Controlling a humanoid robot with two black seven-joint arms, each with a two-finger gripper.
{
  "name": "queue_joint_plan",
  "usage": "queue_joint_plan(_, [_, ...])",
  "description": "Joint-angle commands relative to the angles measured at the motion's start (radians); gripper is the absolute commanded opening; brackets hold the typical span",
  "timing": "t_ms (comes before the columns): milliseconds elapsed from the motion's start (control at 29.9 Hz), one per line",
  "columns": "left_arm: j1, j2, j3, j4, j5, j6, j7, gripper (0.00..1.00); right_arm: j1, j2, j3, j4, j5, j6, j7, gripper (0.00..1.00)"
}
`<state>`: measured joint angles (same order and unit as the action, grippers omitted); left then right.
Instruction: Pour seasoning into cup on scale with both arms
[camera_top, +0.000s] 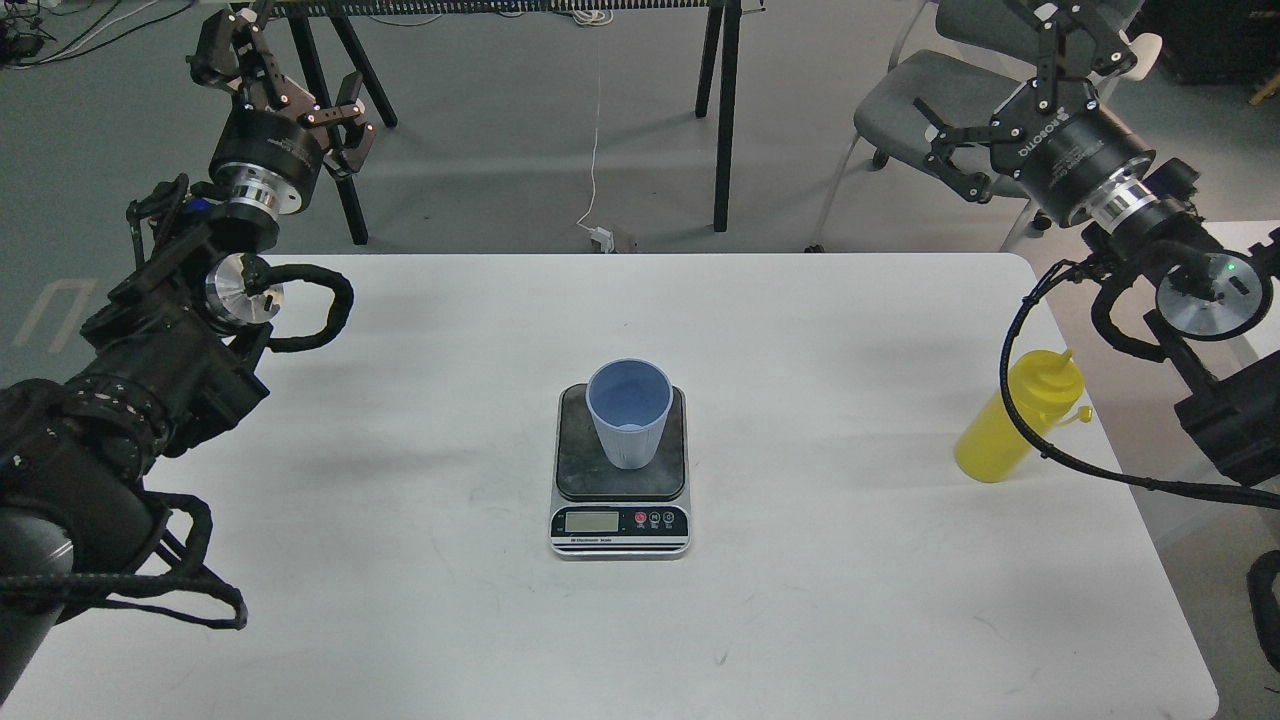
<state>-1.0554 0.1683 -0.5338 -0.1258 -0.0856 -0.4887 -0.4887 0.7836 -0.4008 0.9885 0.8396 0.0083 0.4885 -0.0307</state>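
The light-blue cup stands upright and empty on the dark platform of the scale in the middle of the white table. The yellow seasoning bottle stands near the table's right edge, with my right arm's black cable crossing in front of it. My left gripper is open and empty, raised beyond the table's far left corner. My right gripper is open and empty, raised beyond the far right corner, well above and behind the bottle.
The white table carries only the scale, cup and bottle. A grey chair and black trestle legs stand on the floor behind it. A second white table sits at the right edge.
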Motion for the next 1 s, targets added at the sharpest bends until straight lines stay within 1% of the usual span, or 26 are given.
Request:
queue_joint_plan(0, [-0.006,-0.001,0.000,0.000,0.001,0.000,0.000,0.99,-0.012,0.036,0.007,-0.004,0.005,0.000,0.002,1.00])
queue_joint_plan(334, [-0.029,-0.004,0.000,0.000,0.001,0.000,0.000,0.99,-0.089,0.042,0.041,-0.004,0.005,0.000,0.006,1.00])
queue_joint_plan(501, [-0.029,-0.004,0.001,-0.003,0.003,0.000,0.000,0.99,-0.095,0.036,0.045,-0.004,0.005,0.000,0.006,1.00])
queue_joint_plan(702, [-0.026,-0.012,0.044,-0.009,0.003,0.000,0.000,0.99,-0.095,0.037,0.044,-0.004,0.005,0.000,0.006,1.00])
queue_joint_plan(802, [-0.031,-0.019,0.110,-0.009,0.021,0.000,0.000,0.99,-0.095,0.037,0.044,-0.004,0.004,0.000,0.006,1.00])
queue_joint_plan(903, [-0.037,-0.020,0.245,-0.003,0.092,0.000,0.000,0.99,-0.095,0.037,0.042,-0.004,0.004,0.000,0.006,1.00])
queue_joint_plan(969, [-0.052,-0.020,0.310,0.002,0.122,0.000,0.000,0.99,-0.095,0.037,0.042,-0.002,0.004,0.000,0.006,1.00])
